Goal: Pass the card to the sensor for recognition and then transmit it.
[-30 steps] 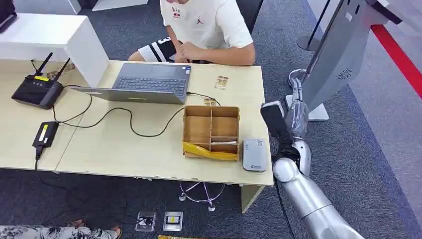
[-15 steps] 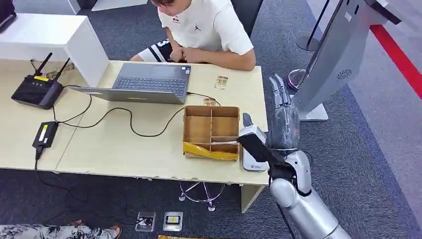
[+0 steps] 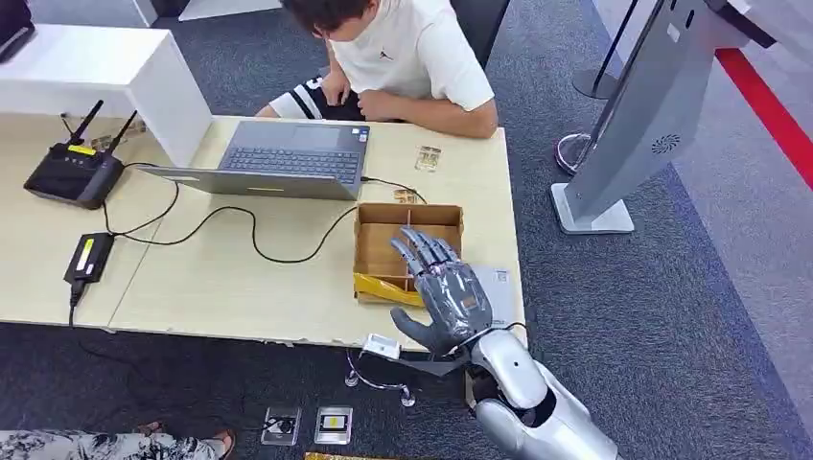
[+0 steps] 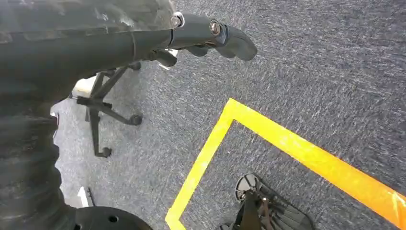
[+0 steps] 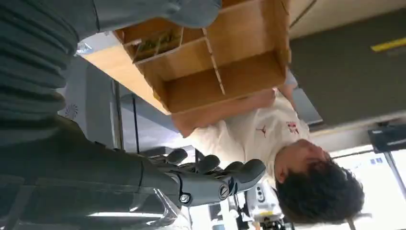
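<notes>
Observed right hand point(image 3: 446, 292) raised above the cardboard box point(image 3: 407, 208), palm turned down. Fingers point(image 3: 422, 247) spread wide and nearly straight, reaching over the divided compartments toward the far wall. Nothing gripped, nothing touched.

Noted in the right wrist view: card point(image 5: 153, 42), seen as a thin greenish stack, lying in the box compartment closest to the thumb point(image 5: 191, 12). Well apart from the fingertips point(image 5: 239, 172). No contact between card and hand. Exact print on the card too blurred to read.

Noted white sensor point(image 3: 500, 278) on the table point(image 3: 240, 278) just beside the box, partly hidden behind the back of the hand, on the side away from the thumb.

Left hand point(image 4: 210, 36) hanging over grey carpet point(image 4: 311, 72), fingers stretched out nearly straight. Unable to tell whether anything is held.

Person point(image 3: 412, 48) seated beyond the fingertips, across the table.
</notes>
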Available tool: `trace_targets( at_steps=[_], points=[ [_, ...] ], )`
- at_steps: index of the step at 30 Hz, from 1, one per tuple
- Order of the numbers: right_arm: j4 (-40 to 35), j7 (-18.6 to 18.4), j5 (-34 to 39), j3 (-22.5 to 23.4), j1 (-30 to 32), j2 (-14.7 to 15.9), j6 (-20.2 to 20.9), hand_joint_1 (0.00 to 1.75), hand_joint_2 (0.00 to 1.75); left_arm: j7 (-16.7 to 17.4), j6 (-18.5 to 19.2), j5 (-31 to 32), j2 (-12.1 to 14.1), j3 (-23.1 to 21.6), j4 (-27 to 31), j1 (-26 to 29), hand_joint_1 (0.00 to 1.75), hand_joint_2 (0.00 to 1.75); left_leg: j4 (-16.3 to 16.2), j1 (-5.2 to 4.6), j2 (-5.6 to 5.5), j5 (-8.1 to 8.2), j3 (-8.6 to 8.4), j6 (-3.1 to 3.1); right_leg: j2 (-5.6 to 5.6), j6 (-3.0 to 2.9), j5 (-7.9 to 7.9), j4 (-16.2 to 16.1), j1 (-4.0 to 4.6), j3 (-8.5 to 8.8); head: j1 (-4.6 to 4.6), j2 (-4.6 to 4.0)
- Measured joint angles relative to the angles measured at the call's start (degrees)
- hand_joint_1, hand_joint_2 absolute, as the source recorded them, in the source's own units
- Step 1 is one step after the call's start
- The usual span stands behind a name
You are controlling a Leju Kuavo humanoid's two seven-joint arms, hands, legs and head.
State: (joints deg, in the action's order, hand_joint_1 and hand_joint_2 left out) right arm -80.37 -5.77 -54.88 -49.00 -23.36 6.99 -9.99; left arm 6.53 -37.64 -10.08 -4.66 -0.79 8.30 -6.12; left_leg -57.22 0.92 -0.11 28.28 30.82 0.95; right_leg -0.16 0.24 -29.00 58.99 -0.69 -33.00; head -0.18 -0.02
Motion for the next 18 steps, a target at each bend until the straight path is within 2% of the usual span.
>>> trace_targets(
  at_steps=[3,11,18],
  points=[
    [4.2,-0.4,0.0,-1.0,-0.4,-0.4,0.0,0.0,1.75,-0.3,0.4,-0.2,0.0,0.4,0.2,0.0,0.0,1.75,0.0,-0.01,-0.06,-0.01,0.0,-0.01,-0.05,0.0,0.0,0.0,-0.01,0.02,0.04,0.0],
    [8.3,-1.0,-0.2,-2.2,-1.1,-1.0,-0.1,0.0,1.75,-0.3,0.5,-0.4,0.1,0.5,0.4,0.2,0.0,1.75,0.0,-0.01,-0.05,0.0,0.02,0.0,-0.02,0.0,0.0,0.0,-0.01,-0.01,0.0,0.0],
    [12.8,-2.4,-2.7,-2.6,-2.9,-1.8,-4.1,0.0,1.75,-0.4,0.7,-1.2,0.1,0.5,0.4,0.2,0.0,1.75,0.0,-0.01,-0.05,0.0,0.0,-0.01,-0.01,0.0,0.0,0.0,-0.01,-0.01,0.0,0.02]
  ],
)
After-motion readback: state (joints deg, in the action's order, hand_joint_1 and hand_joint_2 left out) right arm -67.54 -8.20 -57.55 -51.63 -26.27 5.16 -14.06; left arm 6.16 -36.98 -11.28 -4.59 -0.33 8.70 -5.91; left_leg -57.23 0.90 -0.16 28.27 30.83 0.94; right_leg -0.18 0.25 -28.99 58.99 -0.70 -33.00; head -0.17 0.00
